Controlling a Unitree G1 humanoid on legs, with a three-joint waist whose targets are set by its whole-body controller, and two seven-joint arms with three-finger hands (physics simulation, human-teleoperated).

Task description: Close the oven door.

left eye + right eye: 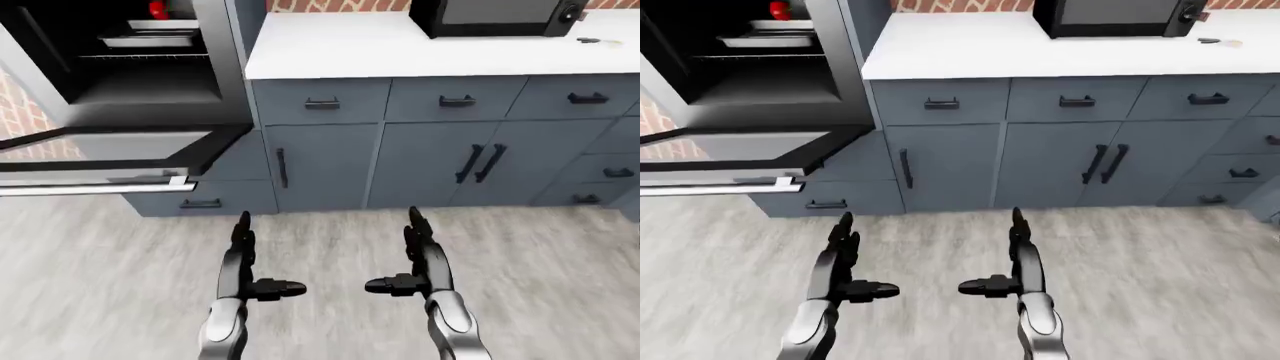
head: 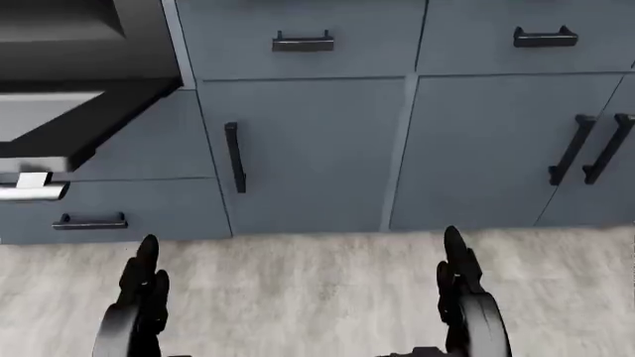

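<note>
Oven door: the oven door [image 1: 110, 154] hangs fully dropped open at the left edge of the left-eye view, lying about level, its inner face up.
Door handle: a pale metal bar [image 1: 90, 187] runs along the door's free edge; its long axis goes left to right across the view.
Direction from the hands: the door lies up and to the left of both hands, well apart from them.
Nearer hand: the left hand [image 1: 240, 259] is the closer one; the right hand [image 1: 425, 255] sits further right, before the cabinets.
Hand state: both hands are empty, fingers straight and pointing up the view, thumbs turned in toward each other, spread wide.
Oven cavity: the oven cavity [image 1: 130, 52] is dark, with a wire rack [image 1: 145, 55], a grey tray and something red on it.
Door make: dark glossy frame with a lighter grey glass panel, flat and rectangular.
Cabinets: matte blue-grey cabinets [image 1: 420, 150] with thin black handles.
Countertop: a smooth white countertop [image 1: 350, 49] carries a black microwave [image 1: 495, 16].
Floor: pale grey wood-grain planks [image 1: 330, 247].
Judgement: closing likely means stepping left and lifting under the free edge.
</note>
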